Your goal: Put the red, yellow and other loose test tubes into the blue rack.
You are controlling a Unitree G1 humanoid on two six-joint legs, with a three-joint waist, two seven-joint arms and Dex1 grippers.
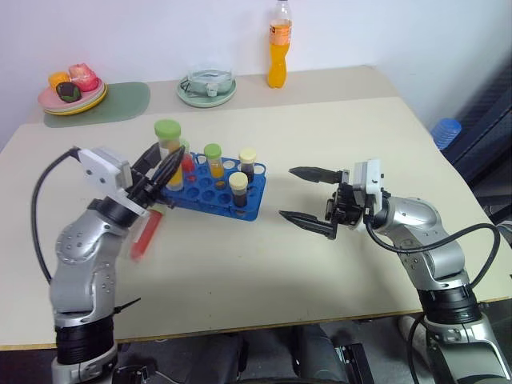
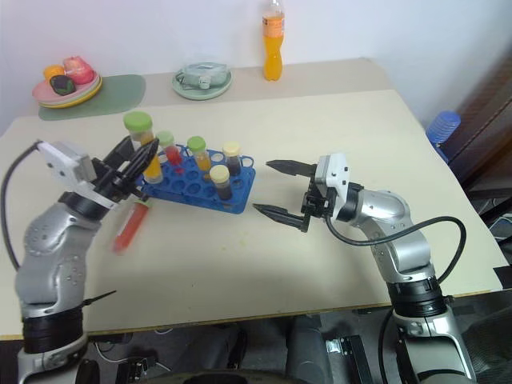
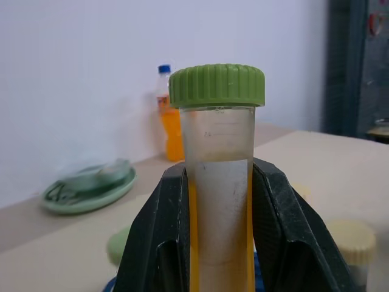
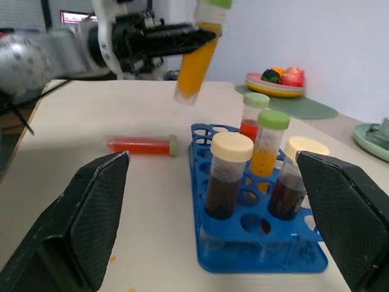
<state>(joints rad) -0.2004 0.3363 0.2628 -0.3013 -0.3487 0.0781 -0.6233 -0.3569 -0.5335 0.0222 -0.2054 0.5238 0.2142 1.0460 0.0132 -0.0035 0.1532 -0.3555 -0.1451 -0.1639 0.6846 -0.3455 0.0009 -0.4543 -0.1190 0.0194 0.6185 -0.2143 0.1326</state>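
Clamping the yellow test tube (image 1: 170, 152) between its two black fingers (image 3: 159, 243), the left gripper (image 1: 160, 172) holds it above the near-left end of the blue rack (image 1: 214, 190). Long axis of this tube runs close to upright, slightly tilted, green cap on top and tip pointing down past the fingers. A red test tube (image 4: 143, 145) lies flat on the table (image 1: 336, 264), below and beside the left fingers, its long axis roughly level. The right gripper (image 1: 308, 194) has its fingers spread wide and holds nothing; the rack, carrying several upright capped tubes, stands beyond its fingertips.
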